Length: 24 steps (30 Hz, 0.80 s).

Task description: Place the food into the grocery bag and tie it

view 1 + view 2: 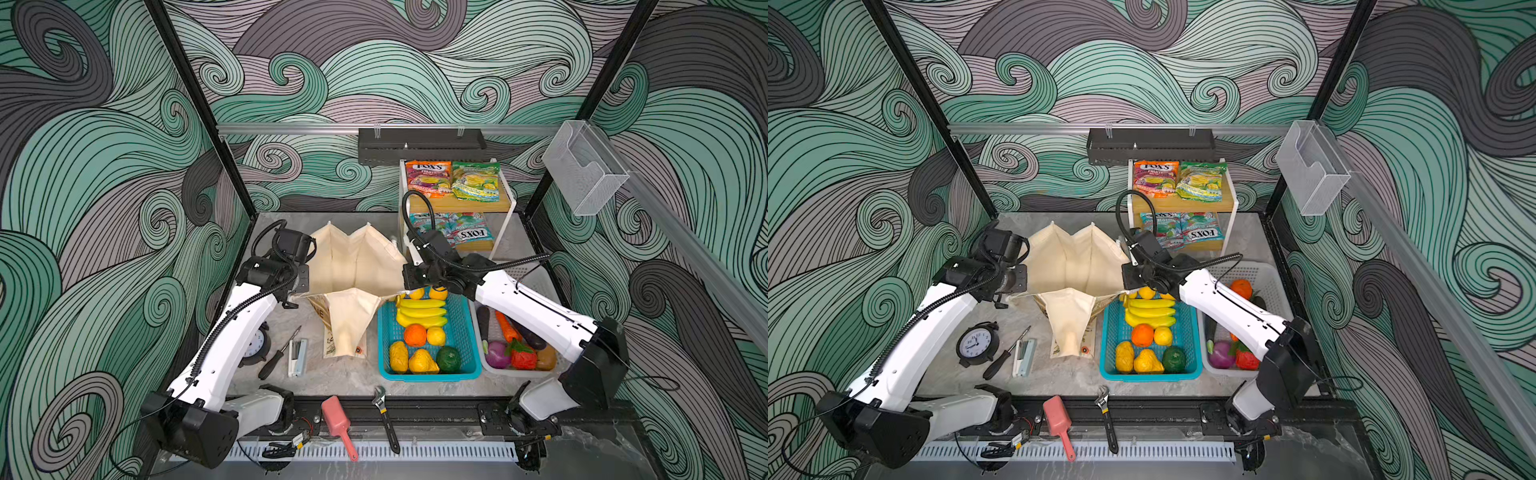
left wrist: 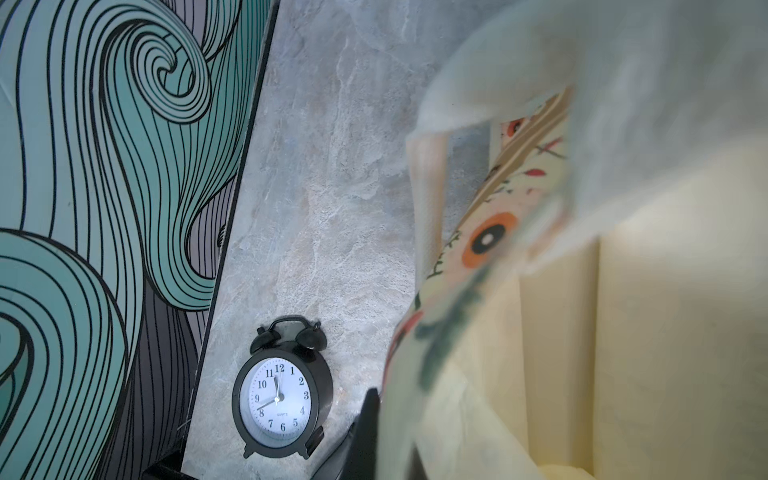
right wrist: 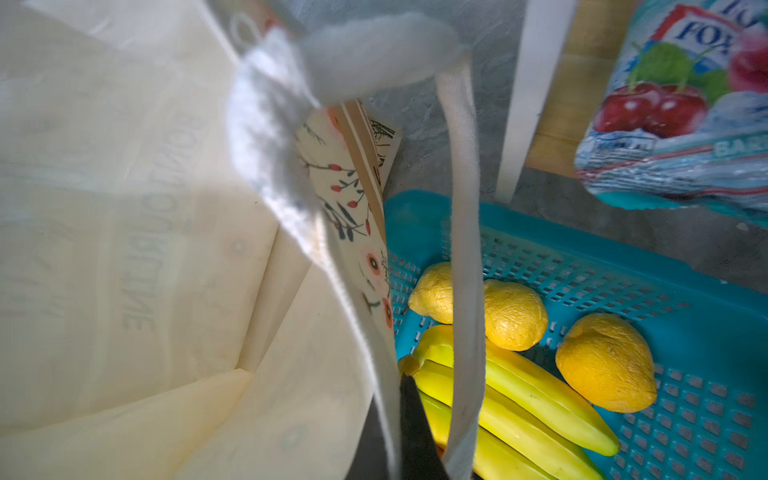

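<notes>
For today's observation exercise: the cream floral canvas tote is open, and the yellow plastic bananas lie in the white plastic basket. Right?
No. The yellow plastic bananas lie in the teal plastic basket, as both top views show; the cream floral canvas tote is open.

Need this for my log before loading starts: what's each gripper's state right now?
Left gripper: closed on the grocery bag, at its rim.
Right gripper: closed on the grocery bag, at the opposite rim.

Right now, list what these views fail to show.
- Left gripper fingertips: in both top views, covered by its own wrist; in the left wrist view, partly hidden by the bag's cloth.
- Right gripper fingertips: likewise under its wrist.
- Grocery bag floor: folded lining hides it in both top views.
- Rope handle: blurred, too close, in the right wrist view.
- White basket: right arm covers part in both top views.
</notes>
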### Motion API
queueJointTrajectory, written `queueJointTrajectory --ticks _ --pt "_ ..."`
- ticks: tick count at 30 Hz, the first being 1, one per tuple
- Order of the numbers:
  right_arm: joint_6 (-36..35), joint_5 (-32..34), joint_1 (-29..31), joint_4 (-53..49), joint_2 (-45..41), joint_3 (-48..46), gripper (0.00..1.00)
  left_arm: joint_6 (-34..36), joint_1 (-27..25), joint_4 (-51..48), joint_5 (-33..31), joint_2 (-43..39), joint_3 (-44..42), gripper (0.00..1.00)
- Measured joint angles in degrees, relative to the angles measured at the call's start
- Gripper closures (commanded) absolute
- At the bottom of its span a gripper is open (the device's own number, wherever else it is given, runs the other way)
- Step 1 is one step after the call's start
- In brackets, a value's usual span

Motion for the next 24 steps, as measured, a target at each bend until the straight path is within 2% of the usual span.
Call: queueJointTrajectory --ticks 7,10,11,13,15,18,20,22,24 --pt "-0.3 0.0 -1.4 -0.4 -1.3 -1.2 0.99 -1.6 1.7 0.3 -0.1 -1.6 -0.8 1.00" --pt "0.2 -0.7 -1.3 0.4 -1.3 -1.2 0.94 -1.7 2.0 0.6 0.5 -2.4 -0.8 1.00" --pt "0.3 -1.3 -1.2 0.9 -1.3 -1.4 0.92 -1.7 2.0 0.9 1.1 -2.6 -1.0 0.98" --pt "0.7 -2.6 -1.0 2.0 -1.0 -1.5 0.88 -1.5 2.1 1.9 3.0 -3.1 -1.7 0.87" --pt "1.2 -4.0 -0.5 3.1 -0.3 -1.4 0.80 -1.2 2.4 3.0 5.2 -3.8 -2.6 0.78" --pt "1.8 -6.6 0.3 3.8 2.3 0.3 0.64 -0.6 2.8 4.2 8.1 -4.9 -3.5 0.70" --pt "2.1 -8.0 0.7 4.2 3.8 1.7 0.51 -0.4 2.8 4.9 9.3 -5.3 -3.7 0.59" --pt "2.3 -9.4 1.0 4.7 4.7 2.9 0.32 -0.1 2.8 5.4 10.4 -5.6 -3.9 0.48" --pt "2.5 -10.0 1.1 5.1 4.7 3.4 0.01 0.0 2.8 6.0 10.9 -5.5 -4.3 0.49"
